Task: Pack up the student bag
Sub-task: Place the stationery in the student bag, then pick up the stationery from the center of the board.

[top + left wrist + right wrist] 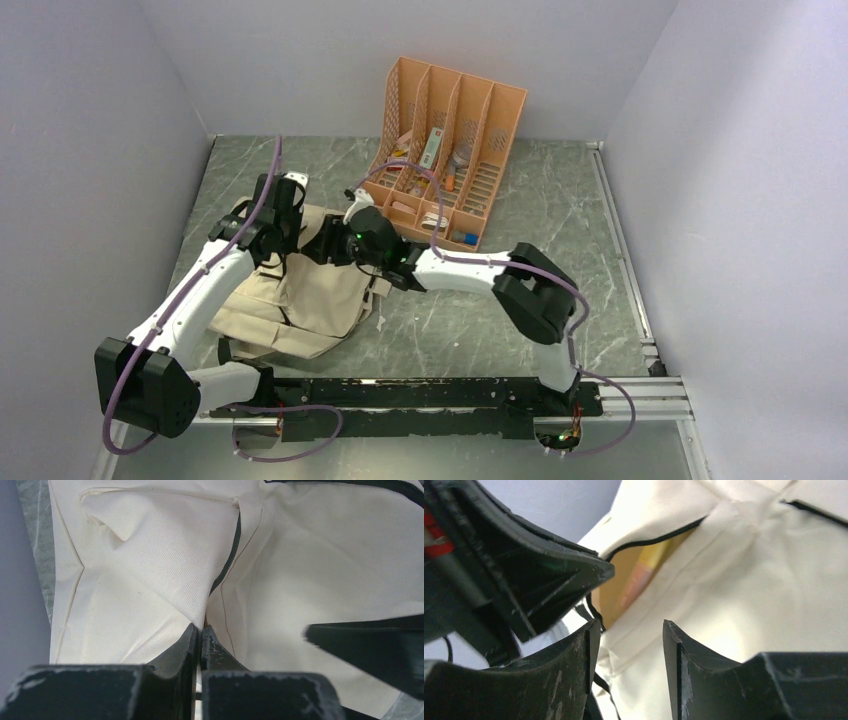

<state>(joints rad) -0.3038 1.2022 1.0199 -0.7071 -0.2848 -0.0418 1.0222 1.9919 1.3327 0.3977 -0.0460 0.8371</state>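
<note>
Two roles: on the counter's [480, 320] left, the left gripper [200, 630] pinches the student bag's [300, 290] fabric, likely holding a pocket [611, 590] agape (something yellow [653, 557] inside); the right gripper [629, 625] hovers beside it, parted and empty

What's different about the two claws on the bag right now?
The left claw is shut; the right claw is open. The left pinches a fold of the student bag; the right grips nothing, facing an unzipped pocket. Both are black and close to the cream fabric.
</note>
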